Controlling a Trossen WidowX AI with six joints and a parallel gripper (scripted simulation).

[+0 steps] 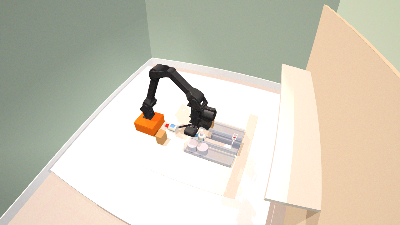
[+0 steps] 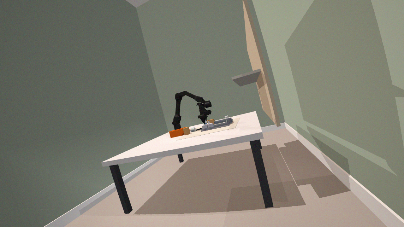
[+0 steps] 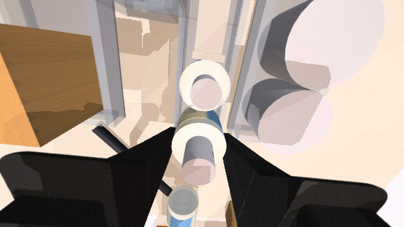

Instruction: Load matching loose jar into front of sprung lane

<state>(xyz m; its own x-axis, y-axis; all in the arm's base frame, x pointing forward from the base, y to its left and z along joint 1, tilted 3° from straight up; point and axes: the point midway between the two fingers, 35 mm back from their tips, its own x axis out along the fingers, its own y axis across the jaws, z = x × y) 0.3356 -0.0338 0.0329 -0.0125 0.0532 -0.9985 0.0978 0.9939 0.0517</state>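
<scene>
My gripper (image 1: pixel 197 134) (image 2: pixel 204 123) (image 3: pixel 199 135) is shut on an upright jar with a pale cap and dark blue label. This held jar (image 3: pixel 199 151) is at the front end of the sprung lane (image 3: pixel 184 41) (image 1: pixel 221 148), the middle clear one. The matching lane jar (image 1: pixel 201 137) (image 3: pixel 205 91) stands directly behind it, and the two look close together or touching. Whether the held jar's base is on the lane floor is hidden, as is the front stop. A pale strip (image 3: pixel 208 57) shows behind the lane jar; I cannot tell if it is the pusher plate.
White tubs (image 1: pixel 192 145) (image 1: pixel 202 148) (image 3: pixel 334 41) (image 3: pixel 293 120) fill the adjoining lane's front. A wooden block (image 3: pixel 53 82) (image 2: pixel 210 121) stands in the other lane. A red-capped jar (image 1: pixel 172 127) (image 3: pixel 183 205) lies near a black rod (image 1: pixel 183 126) (image 3: pixel 110 139) and another block (image 1: pixel 161 137).
</scene>
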